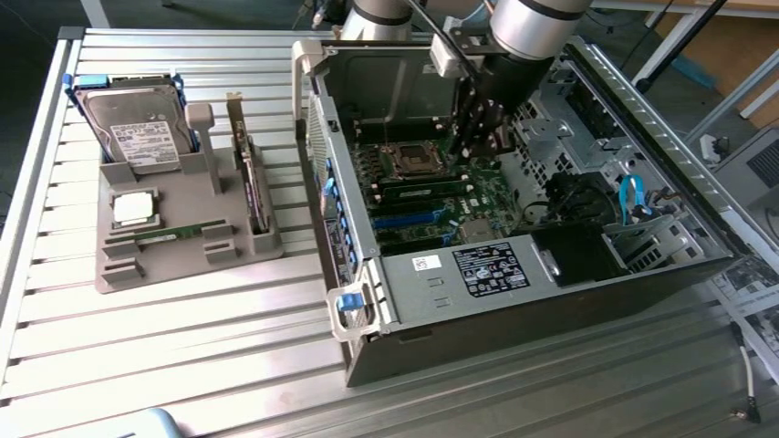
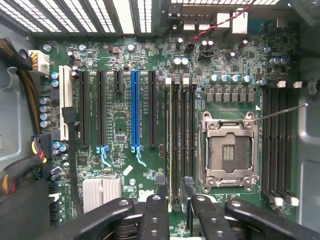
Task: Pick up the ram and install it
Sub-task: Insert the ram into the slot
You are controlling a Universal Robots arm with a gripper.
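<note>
Exterior view: a slatted metal table (image 1: 182, 356) carries a grey parts tray (image 1: 182, 263) on the exterior view's left and an open computer case (image 1: 365, 306) on the exterior view's right. At the tray's far end lies a hard drive (image 1: 134, 137), and nearer sits a square silver processor chip (image 1: 131, 208). A dark expansion card (image 1: 250, 178) stands upright along the tray's right edge. Just near the processor chip, a thin green tray ram (image 1: 164, 234) stands on edge in a groove of the tray. The arm reaches down into the case from the far side, and its gripper (image 1: 481, 146) hangs over the motherboard (image 1: 487, 196), just right of the empty processor socket (image 1: 402, 160). On the near side of that socket a second green stick, the seated ram (image 1: 426, 191), stands on edge in a memory slot.

Wrist view: the camera looks straight onto the motherboard (image 2: 120, 125), with the empty processor socket (image 2: 228, 150), a long blue slot (image 2: 135, 110) and rows of black slots. The seated ram (image 2: 170, 145) shows edge-on as a pale strip in the memory slot farthest from the socket in that bank. The gripper (image 2: 175, 183) is open only a little with nothing in its grip. Its fingertips (image 2: 161, 185) stand one on each side of the stick, above the board, with the stick closer to one tip than the other
</note>
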